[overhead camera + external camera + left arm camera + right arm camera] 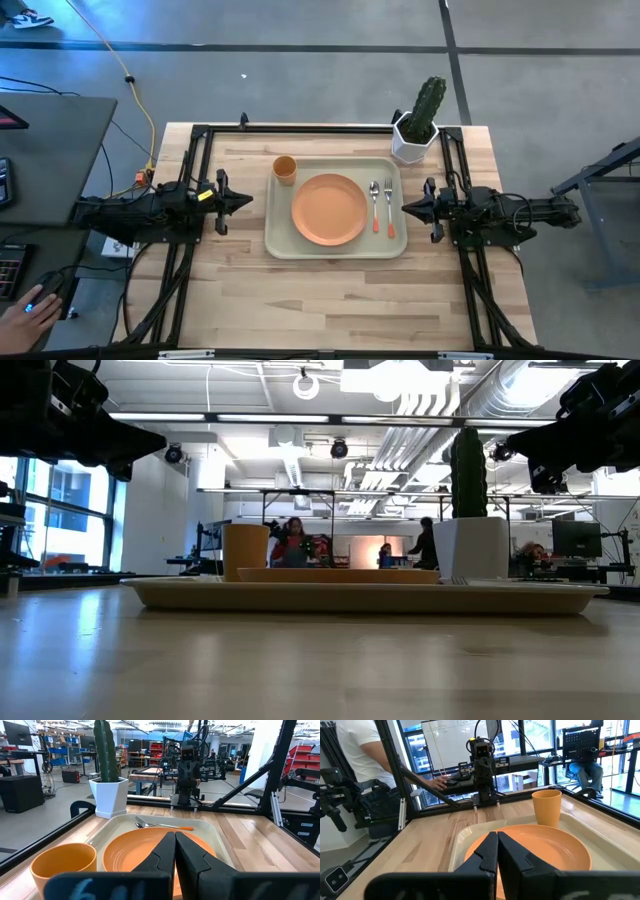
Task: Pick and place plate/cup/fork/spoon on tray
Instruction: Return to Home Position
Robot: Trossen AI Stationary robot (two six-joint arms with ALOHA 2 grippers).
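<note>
The cream tray lies mid-table. On it rest the orange plate, the orange cup upright at its far left corner, and the spoon and fork side by side right of the plate. My left gripper is shut and empty, left of the tray, above the table. My right gripper is shut and empty, at the tray's right edge, above the table. The left wrist view shows the plate, cup and spoon and fork; the right wrist view shows the plate and cup.
A white pot with a green cactus stands at the far right, just beyond the tray's corner. Dark frame rails run along the table's far edge and sides. A person's hand rests on a mouse off the table's left.
</note>
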